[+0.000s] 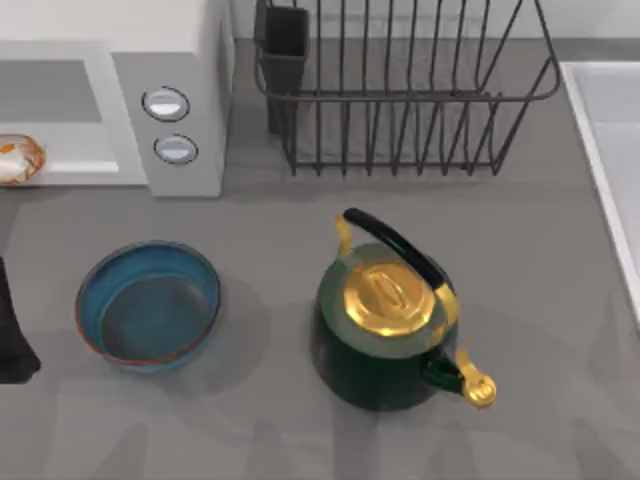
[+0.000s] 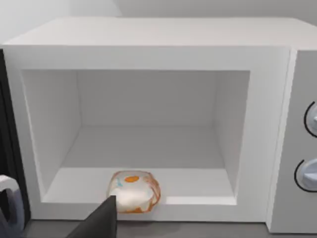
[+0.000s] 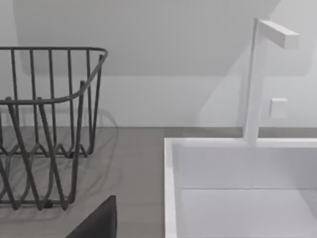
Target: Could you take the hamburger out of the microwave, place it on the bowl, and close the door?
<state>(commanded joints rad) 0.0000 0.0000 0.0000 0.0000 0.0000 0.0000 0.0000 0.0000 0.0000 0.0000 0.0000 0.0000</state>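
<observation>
- Left arm [image 1: 15, 335] seen as a dark shape cut off by the left edge of the top view, on the counter [image 1: 270, 430] left of the bowl [image 1: 148, 303].
- From the left wrist view, one dark finger [image 2: 101, 220] pokes up from the lower edge, its tip just in front of the hamburger [image 2: 133, 191]; second finger out of frame, so spread of the left fingers cannot be told.
- Hamburger sits at the front lip of the open microwave [image 2: 148, 49] cavity, close beyond that fingertip, pale with an orange spot; lower left part covered by the fingertip. In the top view, half cut off by the left edge.
- Door [image 2: 7, 148] swung open to the side of the finger, seen as a dark strip with a pale handle piece, mostly out of frame.
- Two knobs [image 1: 166, 103] on the microwave's front panel; in the left wrist view, both clipped by the frame edge.
- Bowl blue, reddish rim, upright on the counter, well apart from the hamburger.
- Dark green and gold kettle [image 1: 388, 322] right of the bowl, apart from it.
- Right wrist view: one dark finger [image 3: 99, 223] at the lower edge, partner unseen, spread cannot be told; ahead of it a wire dish rack [image 3: 44, 124] cut off at the side, and a white sink [image 3: 237, 168] with a faucet [image 3: 257, 74].
</observation>
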